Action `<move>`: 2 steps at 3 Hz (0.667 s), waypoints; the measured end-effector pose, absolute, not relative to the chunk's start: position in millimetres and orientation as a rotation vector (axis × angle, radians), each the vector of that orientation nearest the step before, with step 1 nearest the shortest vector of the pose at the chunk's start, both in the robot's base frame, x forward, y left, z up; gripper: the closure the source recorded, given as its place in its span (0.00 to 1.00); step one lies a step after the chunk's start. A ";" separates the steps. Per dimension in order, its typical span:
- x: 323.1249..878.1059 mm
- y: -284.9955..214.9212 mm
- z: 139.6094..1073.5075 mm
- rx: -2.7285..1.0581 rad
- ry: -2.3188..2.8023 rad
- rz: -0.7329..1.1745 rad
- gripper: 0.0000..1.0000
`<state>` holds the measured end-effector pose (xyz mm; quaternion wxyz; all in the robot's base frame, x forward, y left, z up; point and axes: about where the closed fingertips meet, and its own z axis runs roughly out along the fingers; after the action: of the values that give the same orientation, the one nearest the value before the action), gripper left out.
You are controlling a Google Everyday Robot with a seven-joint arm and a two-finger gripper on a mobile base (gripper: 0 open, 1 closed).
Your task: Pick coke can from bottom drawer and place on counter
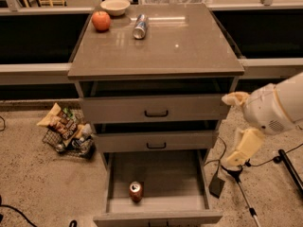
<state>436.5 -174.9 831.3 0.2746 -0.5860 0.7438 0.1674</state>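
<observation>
The coke can point(136, 191), red with a silver top, stands upright near the front left of the pulled-out bottom drawer point(156, 183). The counter point(189, 46) is the glossy grey-brown top of the cabinet. My gripper point(238, 124) hangs at the cabinet's right side, level with the two upper drawers. It is above and to the right of the can and well apart from it. Its two beige fingers point(244, 147) stand apart with nothing between them.
On the counter's back left are a red apple point(101, 21), a white bowl point(115, 6) and a silver-blue can point(139, 26) lying on its side. A wire basket of snack bags point(66, 131) sits on the floor at left. Cables and a black stand point(246, 193) lie at right.
</observation>
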 end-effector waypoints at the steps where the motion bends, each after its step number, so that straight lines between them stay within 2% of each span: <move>1: 436.1 -158.8 794.1 -1.469 1.983 0.597 0.00; 2: 436.5 -156.1 793.0 -1.463 1.980 0.609 0.00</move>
<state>436.5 -156.1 793.0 0.2982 -0.5506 0.7453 0.2291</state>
